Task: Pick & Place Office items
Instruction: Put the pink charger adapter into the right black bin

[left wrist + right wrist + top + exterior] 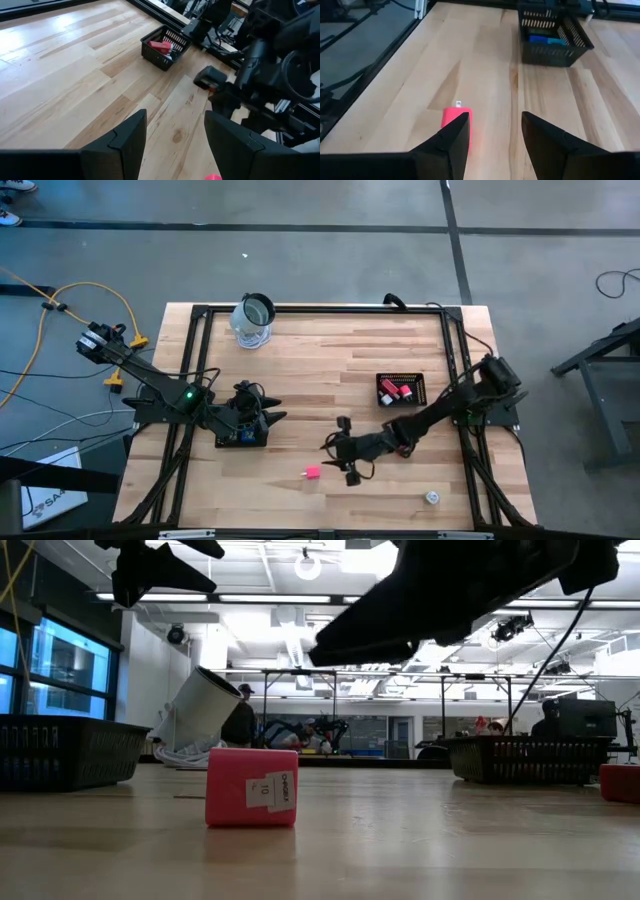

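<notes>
A: From the high view, where does the right gripper [345, 458] sit?
B: Low over the table's middle, just beside the pink block [313, 472], not touching it. Its fingers look spread, with nothing between them. The left gripper [262, 416] waits above a black mesh tray [241, 436] holding something blue.

A: And the low view?
B: The pink block [251, 787] stands on the wood, a small white label on its face. Dark arm parts cross overhead, cut off by the frame, so the fingers are not readable there.

A: The left wrist view?
B: Its own fingers [122, 145] are parted and empty. Beyond them another mesh tray [159, 54] holds red blocks [161, 46]; the right arm fills one corner.

A: The right wrist view?
B: Fingers [451, 140] wide apart, gripping nothing; the pink block [453, 118] lies just ahead, partly hidden behind one finger. Farther off, the tray [555, 52] with the blue block [546, 39].

A: Anything only the overhead shows?
B: A whitish round piece [432, 497] near the front edge.
</notes>
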You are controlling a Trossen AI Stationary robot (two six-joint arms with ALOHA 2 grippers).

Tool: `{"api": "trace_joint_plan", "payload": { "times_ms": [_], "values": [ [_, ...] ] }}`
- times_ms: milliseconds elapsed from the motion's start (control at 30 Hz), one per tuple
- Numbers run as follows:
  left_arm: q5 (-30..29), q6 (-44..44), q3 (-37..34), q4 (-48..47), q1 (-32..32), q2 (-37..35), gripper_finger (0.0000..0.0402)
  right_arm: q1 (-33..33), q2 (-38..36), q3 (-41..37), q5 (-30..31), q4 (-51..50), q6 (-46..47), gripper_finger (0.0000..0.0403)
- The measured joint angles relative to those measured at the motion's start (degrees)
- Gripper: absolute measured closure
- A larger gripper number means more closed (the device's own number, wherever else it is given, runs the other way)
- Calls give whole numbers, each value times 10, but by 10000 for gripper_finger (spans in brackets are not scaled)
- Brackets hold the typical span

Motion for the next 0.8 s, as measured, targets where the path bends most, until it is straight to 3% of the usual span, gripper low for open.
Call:
{"api": "trace_joint_plan", "payload": {
  "times_ms": [467, 800],
  "values": [
    [0, 0, 0, 0, 0, 0, 208, 32, 65, 9, 18, 54, 15, 177],
    [0, 0, 0, 2, 0, 0, 208, 53, 114, 9, 41, 122, 18, 169]
  ]
}}
